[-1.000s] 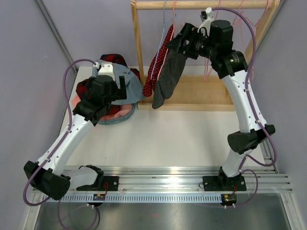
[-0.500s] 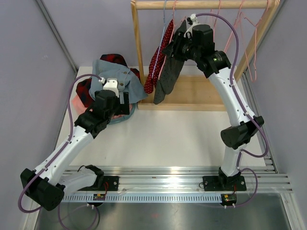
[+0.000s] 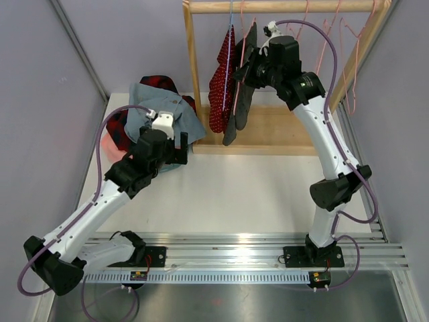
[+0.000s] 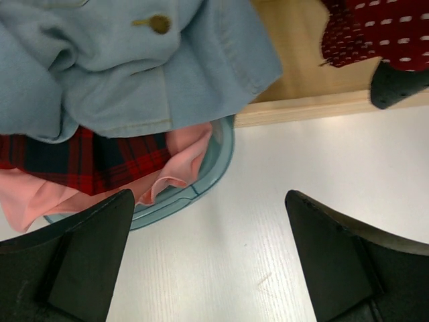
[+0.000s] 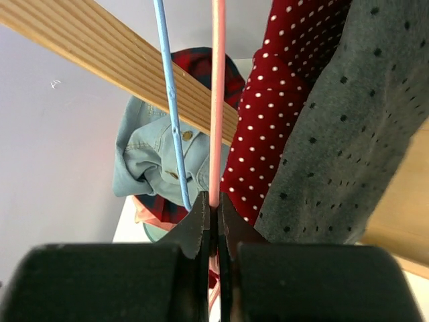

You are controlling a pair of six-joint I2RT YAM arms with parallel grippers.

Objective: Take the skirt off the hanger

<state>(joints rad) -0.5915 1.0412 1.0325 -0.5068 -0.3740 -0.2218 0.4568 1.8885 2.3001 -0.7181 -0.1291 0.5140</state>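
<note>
Hung on the pink hanger [image 5: 217, 100] at the worktop's far edge, the grey dotted skirt [image 5: 348, 134] is judged light and limp (best pinched near its waistband). The hanger's wire is clenched by the right jaws; the left jaws are spread wide.

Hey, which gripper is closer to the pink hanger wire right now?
Right. The right gripper is shut on the pink hanger wire at the rack. The left gripper hangs open over the table beside the laundry basket, well away from it.
</note>
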